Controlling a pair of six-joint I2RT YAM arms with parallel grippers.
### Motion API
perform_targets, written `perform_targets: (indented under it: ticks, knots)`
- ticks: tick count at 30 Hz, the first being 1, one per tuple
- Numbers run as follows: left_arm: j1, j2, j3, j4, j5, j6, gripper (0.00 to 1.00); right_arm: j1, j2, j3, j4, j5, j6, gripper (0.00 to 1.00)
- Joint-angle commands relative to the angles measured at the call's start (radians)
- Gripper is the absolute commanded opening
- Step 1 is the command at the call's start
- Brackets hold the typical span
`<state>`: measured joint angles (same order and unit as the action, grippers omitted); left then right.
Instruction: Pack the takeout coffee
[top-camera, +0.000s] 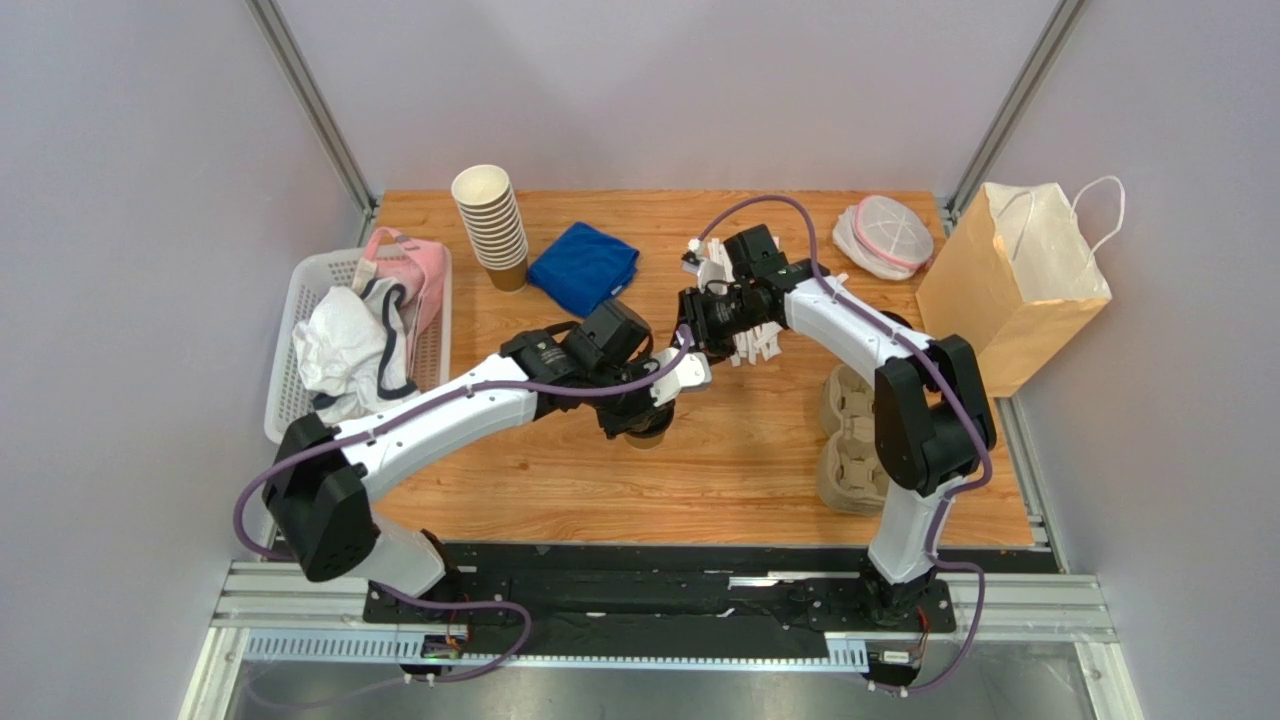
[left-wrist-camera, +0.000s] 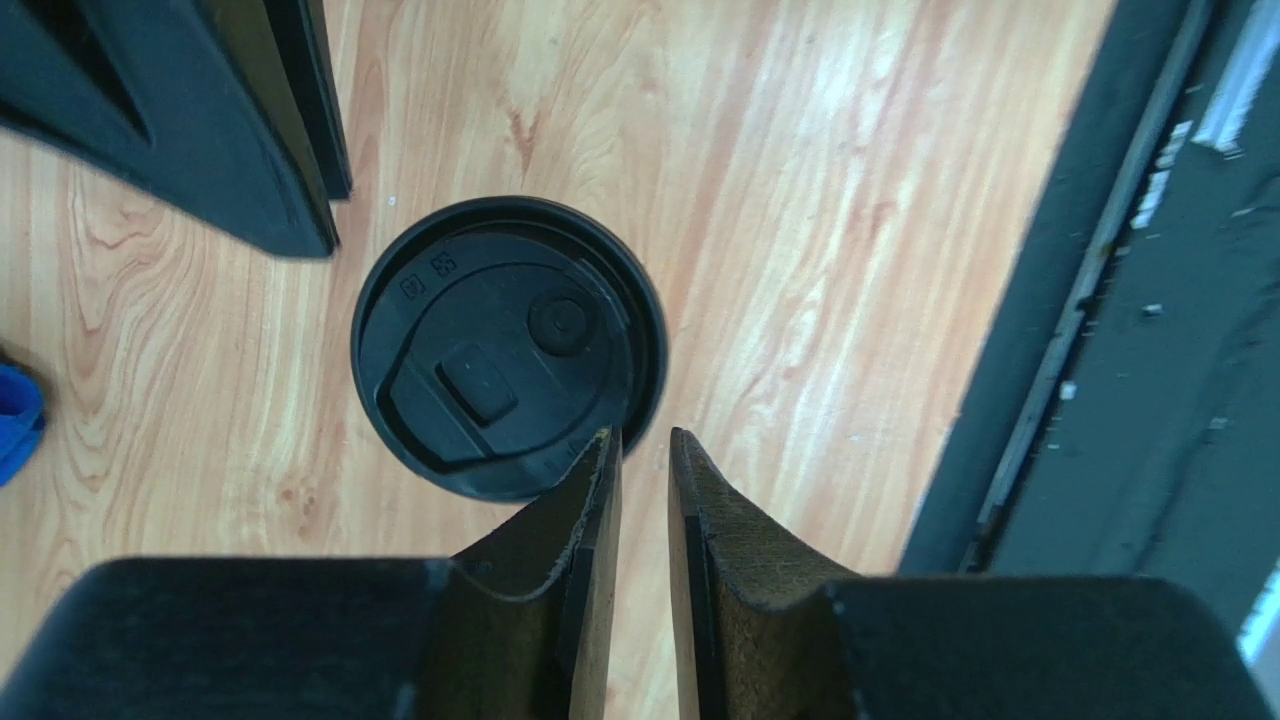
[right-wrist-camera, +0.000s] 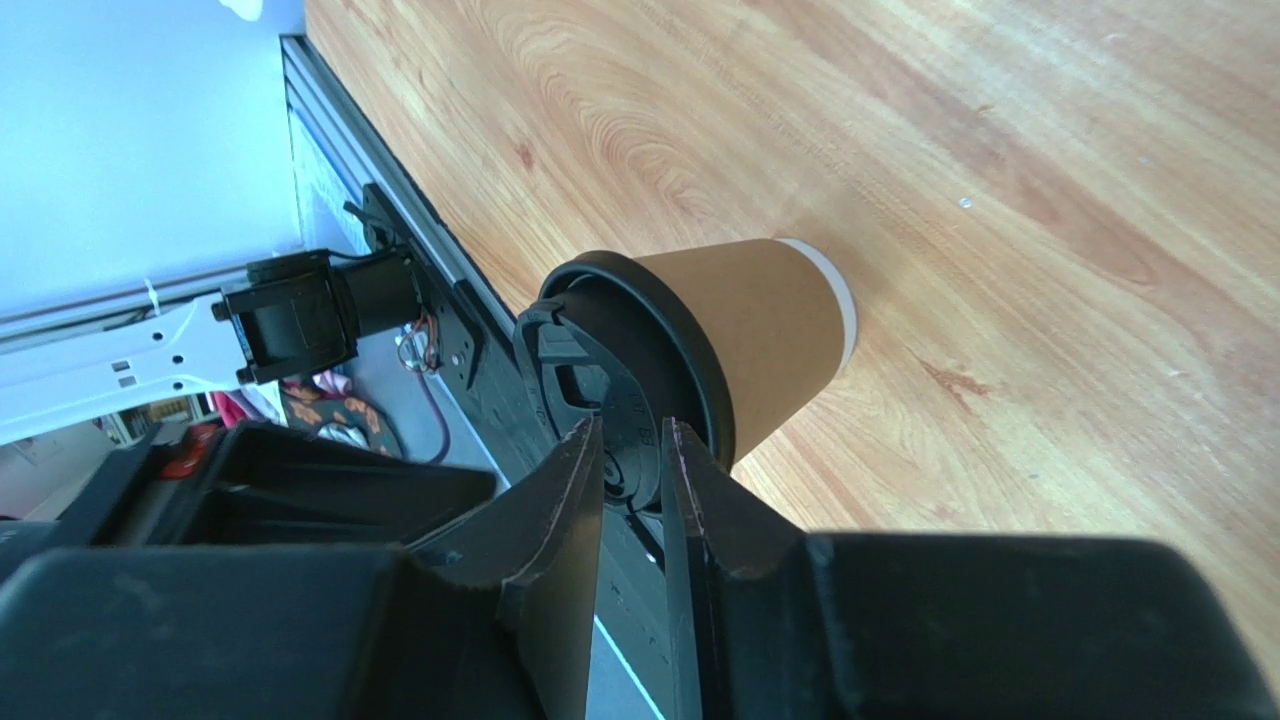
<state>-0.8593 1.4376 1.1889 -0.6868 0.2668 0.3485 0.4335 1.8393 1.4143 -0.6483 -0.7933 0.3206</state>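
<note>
— Two pincers, both yours. How do they stand?

— My left gripper (left-wrist-camera: 643, 438) hangs over the table (top-camera: 751, 473) with its fingers parted by a narrow slit. Bare wood shows through it, so it pinches nothing. My right gripper (right-wrist-camera: 631, 435) is a crack apart too. Through its gap I see only the black lid of the takeout coffee (right-wrist-camera: 751, 323), behind the tips, and I see nothing gripped.

— Where is that coffee?

— Upright on the bare wood near the middle of the table, lid on, just beyond my left fingertips. It stands between the basket and the carrier, well apart from the bag.

— What holds what?

— The white basket (top-camera: 283, 393) at the left edge holds crumpled cloths (top-camera: 338, 353), one white and one pink. The paper bag (top-camera: 1007, 285) stands at the right edge, mouth up, and I cannot make out its inside. The cup carrier (top-camera: 845, 468) lies near the bag, partly hidden behind my right arm. At the back is a stack of paper cups (top-camera: 493, 225), nested one in another, with a blue cloth (top-camera: 583, 266) beside it. A clear round container (top-camera: 887, 236) sits near the bag, and I cannot tell its contents.
</note>
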Motion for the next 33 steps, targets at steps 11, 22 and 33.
perform_targets:
  ticks: [11, 22, 33]
  knots:
    - [-0.041, 0.115, 0.060, 0.079, -0.098, 0.129, 0.21, 0.054, 0.049, 0.087, -0.022, 0.006, -0.031, 0.24]
    - [-0.060, 0.101, 0.063, 0.073, -0.074, 0.127, 0.22, 0.062, 0.051, 0.078, -0.025, 0.012, -0.037, 0.24]
    - [-0.069, 0.072, 0.110, 0.021, -0.064, 0.101, 0.25, 0.063, 0.026, 0.066, -0.031, 0.011, -0.040, 0.24]
